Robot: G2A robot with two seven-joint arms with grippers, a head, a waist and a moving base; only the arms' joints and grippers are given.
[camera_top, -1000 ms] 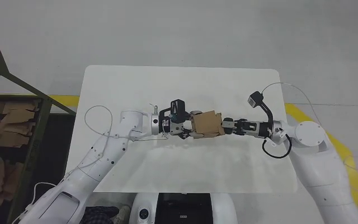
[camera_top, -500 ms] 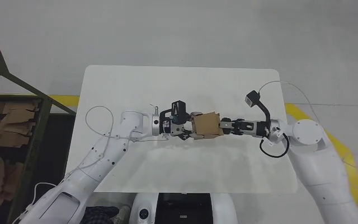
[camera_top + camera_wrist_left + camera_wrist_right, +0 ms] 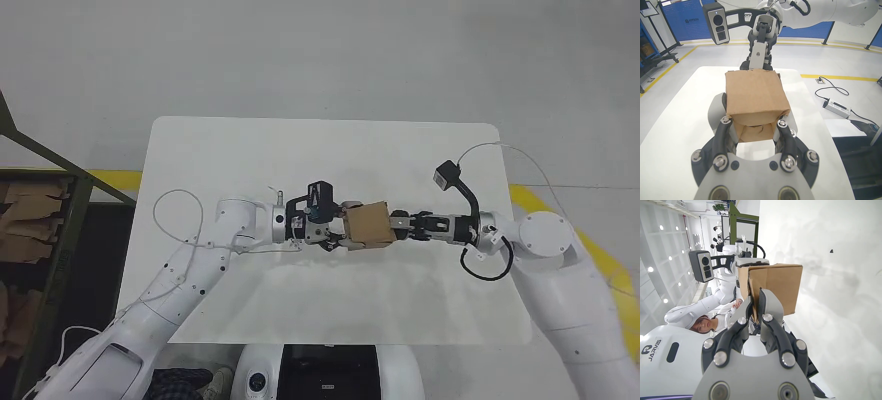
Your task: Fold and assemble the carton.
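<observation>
Carton [image 3: 367, 224] over the middle of the surface [image 3: 300, 160], held between both claws. Right claw [image 3: 754, 306] is pinched almost closed on an end flap. Left claw [image 3: 754, 120] is spread wide, gripping both sides of the open end. In the last second the right claw pushed inward and the carton squared up. Judgement: body erected, flaps not yet tucked.

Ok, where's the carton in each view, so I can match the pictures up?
Top view: carton over the middle of the table, held between the left gripper and the right gripper.
Left wrist view: carton at the centre, gripped by the left gripper.
Right wrist view: carton near the centre, its edge pinched by the right gripper.
Shared landmark: the right gripper, clamped on the carton's end away from the left gripper.
</observation>
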